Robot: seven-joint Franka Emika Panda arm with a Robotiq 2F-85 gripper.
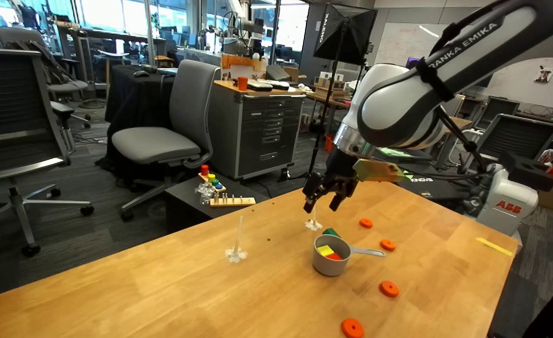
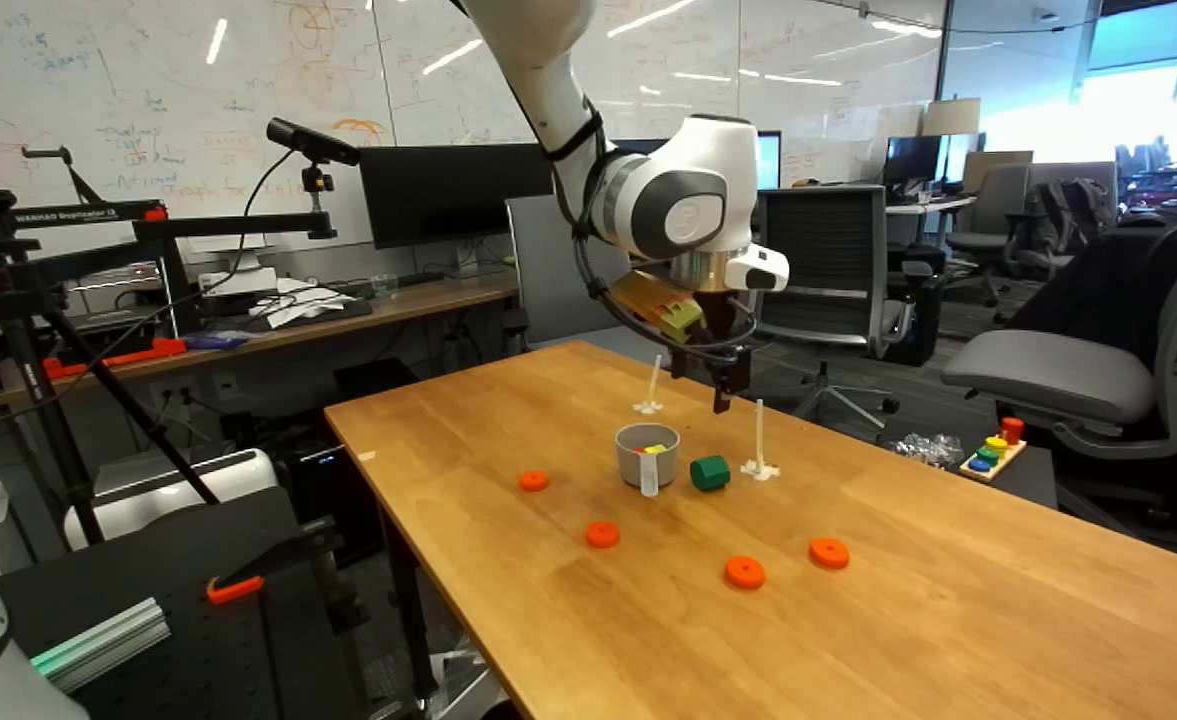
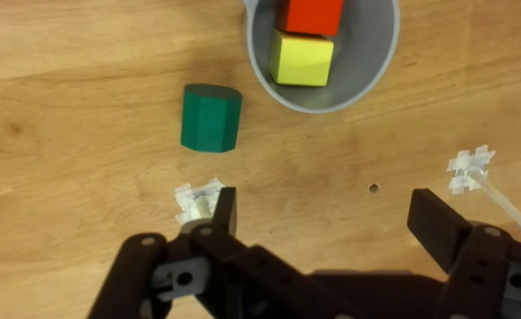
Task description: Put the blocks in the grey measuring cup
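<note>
Gripper (image 3: pixel 324 201), jaws spread wide above table (image 3: pixel 295 155), nothing held. Grey measuring cup (image 3: pixel 362 62) ahead of gripper, far rim and handle cut off in wrist view; red block (image 3: pixel 315 15) inside cut off too, yellow block (image 3: pixel 306 62) inside shows whole. Green block (image 3: pixel 210 119) outside cup, nearer gripper. Taped post (image 3: pixel 202 206) partly hidden behind one jaw, contact unclear; second post (image 3: pixel 503 201) near other jaw. Orange discs (image 2: pixel 603 534) well apart, past cup

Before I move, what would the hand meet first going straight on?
Likely the table beside the cup. In the wrist view, the post near the green block shows close to a fingertip, so the hand might brush it first; depth is unclear.
</note>
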